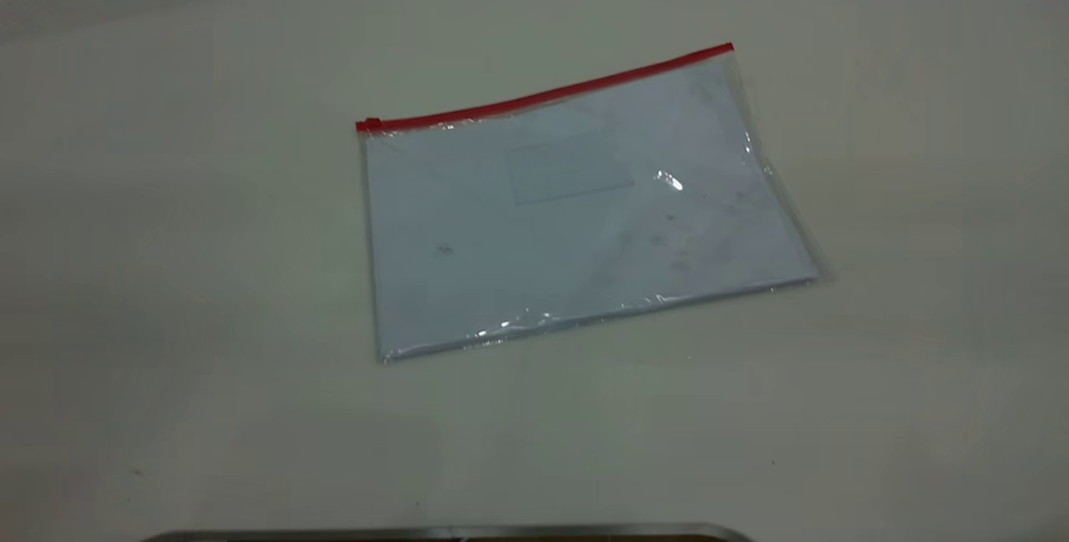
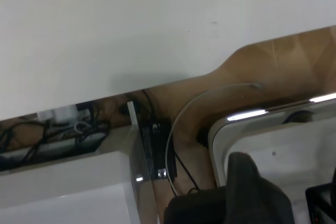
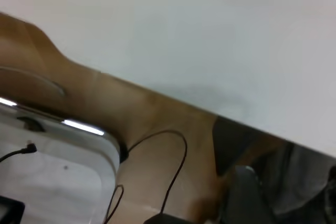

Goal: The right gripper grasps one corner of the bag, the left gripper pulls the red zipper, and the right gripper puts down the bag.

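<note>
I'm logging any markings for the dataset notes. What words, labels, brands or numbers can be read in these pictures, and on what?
None can be read.
The bag: its label pocket is blank; faint dark smudges on the white sheets are too blurred to read.
The red zipper: no print visible.

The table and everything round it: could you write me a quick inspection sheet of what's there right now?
Surface: pale table, a few small specks.
Job's things: clear bag lying flat, white sheets inside; red zipper along its far edge, slider at the left end.
Clutter: nothing seen.
Grippers: neither seen over the table; fingers not visible.
Cables: thin leads below the table edge.
Surroundings: brown floor, white furniture.
</note>
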